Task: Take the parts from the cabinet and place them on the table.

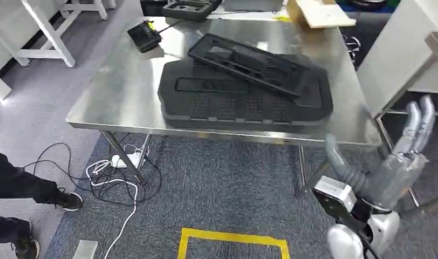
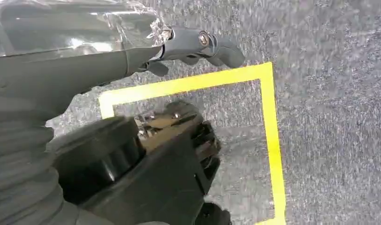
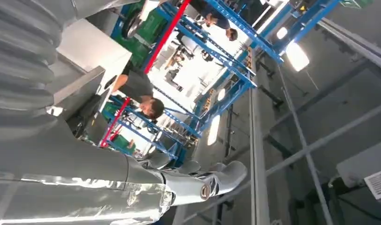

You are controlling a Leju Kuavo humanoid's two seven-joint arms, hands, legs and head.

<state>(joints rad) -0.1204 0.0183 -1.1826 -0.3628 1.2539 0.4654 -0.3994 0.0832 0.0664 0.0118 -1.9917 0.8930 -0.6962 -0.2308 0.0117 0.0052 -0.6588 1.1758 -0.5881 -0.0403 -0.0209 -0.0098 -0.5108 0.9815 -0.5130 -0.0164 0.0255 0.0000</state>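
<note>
Two flat black moulded parts (image 1: 244, 100) lie stacked in the middle of the steel table (image 1: 125, 91). A narrower black frame part (image 1: 249, 62) rests slanted on top of them. My right hand (image 1: 395, 162) is raised off the table's near right corner, fingers stretched upward and apart, holding nothing. In the right wrist view the right hand (image 3: 132, 187) points at the ceiling with its thumb (image 3: 217, 180) out. My left hand (image 2: 132, 51) hangs over grey carpet, its thumb (image 2: 202, 42) extended and nothing in it.
A small black and yellow device (image 1: 145, 33) sits at the table's far left, with another black tray (image 1: 190, 8) and a cardboard box (image 1: 316, 12) beyond. Cables (image 1: 114, 172) lie under the table. A person's legs (image 1: 17, 189) stand at left. Yellow floor tape (image 1: 233, 237) marks the carpet. A white cabinet (image 1: 400, 48) is at right.
</note>
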